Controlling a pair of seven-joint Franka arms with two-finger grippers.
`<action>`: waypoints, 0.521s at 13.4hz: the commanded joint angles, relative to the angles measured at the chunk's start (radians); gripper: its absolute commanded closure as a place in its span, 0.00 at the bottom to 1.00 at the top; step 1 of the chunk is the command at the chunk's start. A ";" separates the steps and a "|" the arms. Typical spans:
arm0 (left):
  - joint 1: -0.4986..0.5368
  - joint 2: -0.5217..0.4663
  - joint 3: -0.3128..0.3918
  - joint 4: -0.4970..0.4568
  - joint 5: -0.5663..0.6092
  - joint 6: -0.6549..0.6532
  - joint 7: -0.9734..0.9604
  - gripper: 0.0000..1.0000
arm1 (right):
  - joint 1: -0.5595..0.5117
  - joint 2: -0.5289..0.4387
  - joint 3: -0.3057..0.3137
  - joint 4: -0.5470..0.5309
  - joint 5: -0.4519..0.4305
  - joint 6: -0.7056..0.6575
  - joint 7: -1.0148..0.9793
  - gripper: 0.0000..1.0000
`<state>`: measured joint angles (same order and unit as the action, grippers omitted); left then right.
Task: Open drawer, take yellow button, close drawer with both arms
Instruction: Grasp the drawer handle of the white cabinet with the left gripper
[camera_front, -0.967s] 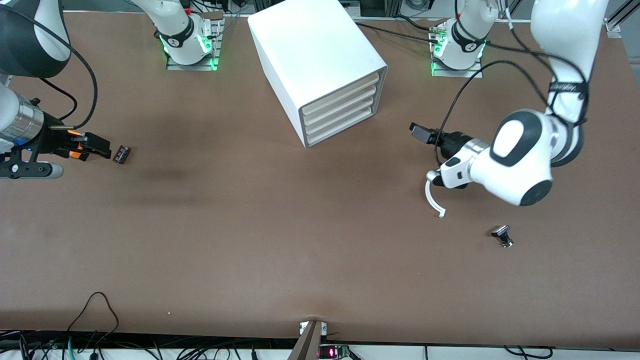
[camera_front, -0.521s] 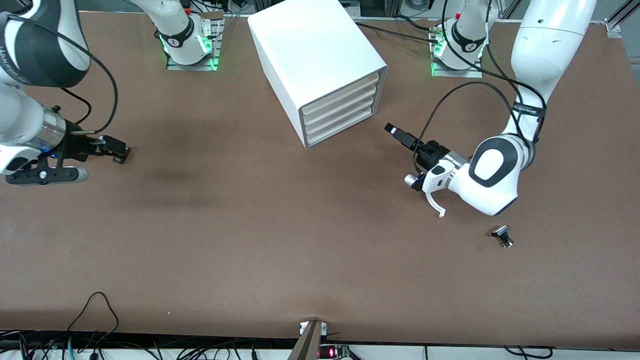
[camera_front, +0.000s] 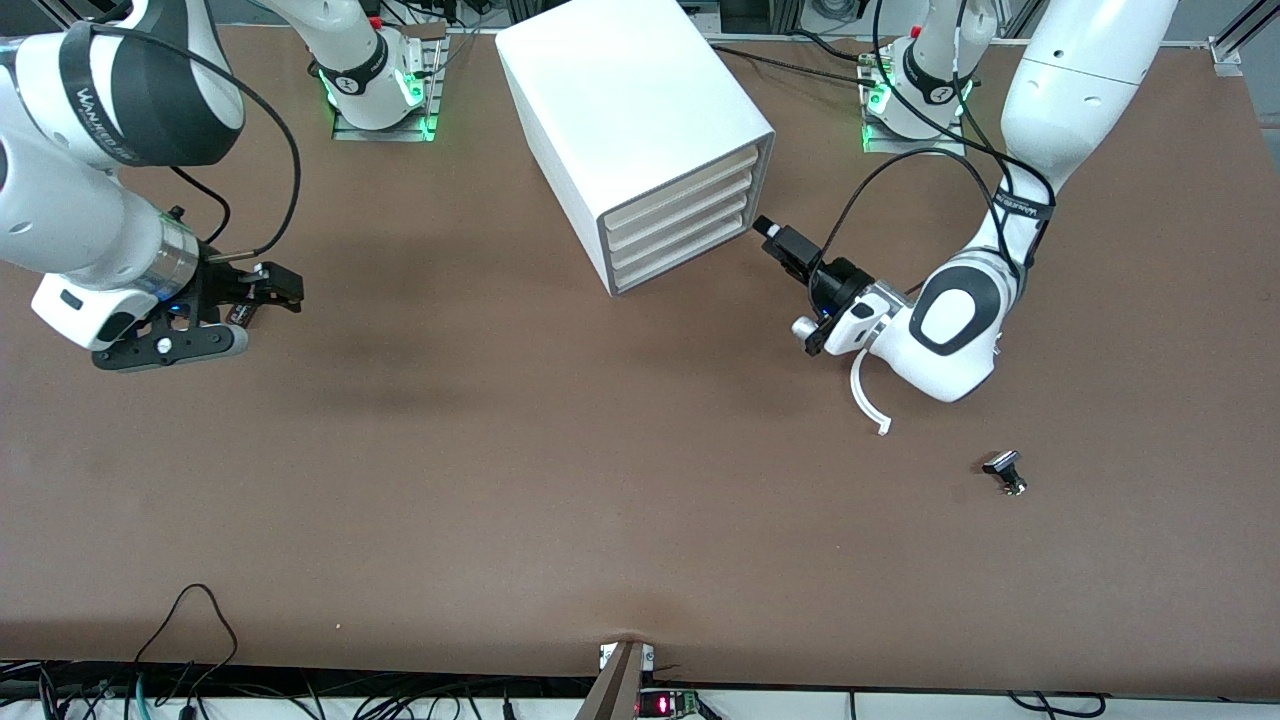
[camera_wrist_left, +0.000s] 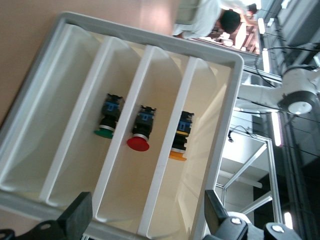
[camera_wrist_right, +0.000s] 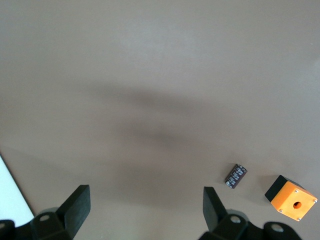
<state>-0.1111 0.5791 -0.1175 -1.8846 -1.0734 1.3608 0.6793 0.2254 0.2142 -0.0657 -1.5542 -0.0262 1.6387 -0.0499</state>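
Left gripper (camera_front: 768, 229) open, just beside cabinet (camera_front: 640, 120) front, compartments open; orange button (camera_wrist_left: 180, 138) in compartment between its fingertips. Right gripper (camera_front: 285, 290) open over table (camera_front: 500, 450).

Bare brown table (camera_wrist_right: 150, 75) seen from above. Two black fingertips (camera_wrist_right: 75, 205) of the right gripper (camera_wrist_right: 145, 210) stand wide apart at the frame's edge. A small black ribbed block (camera_wrist_right: 235, 175) lies near an orange box (camera_wrist_right: 290, 198) with a hole.
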 joint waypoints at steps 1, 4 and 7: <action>0.002 -0.085 -0.025 -0.155 -0.068 0.046 0.144 0.02 | -0.009 -0.004 -0.009 0.011 0.025 -0.027 -0.121 0.00; 0.004 -0.172 -0.059 -0.249 -0.114 0.084 0.173 0.05 | -0.026 -0.004 -0.014 0.014 0.038 -0.013 -0.249 0.00; 0.002 -0.200 -0.091 -0.298 -0.154 0.110 0.180 0.05 | -0.024 -0.004 -0.014 0.025 0.037 -0.008 -0.269 0.00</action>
<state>-0.1123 0.4374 -0.1905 -2.1087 -1.1932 1.4309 0.8246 0.2062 0.2143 -0.0828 -1.5483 -0.0062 1.6356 -0.2914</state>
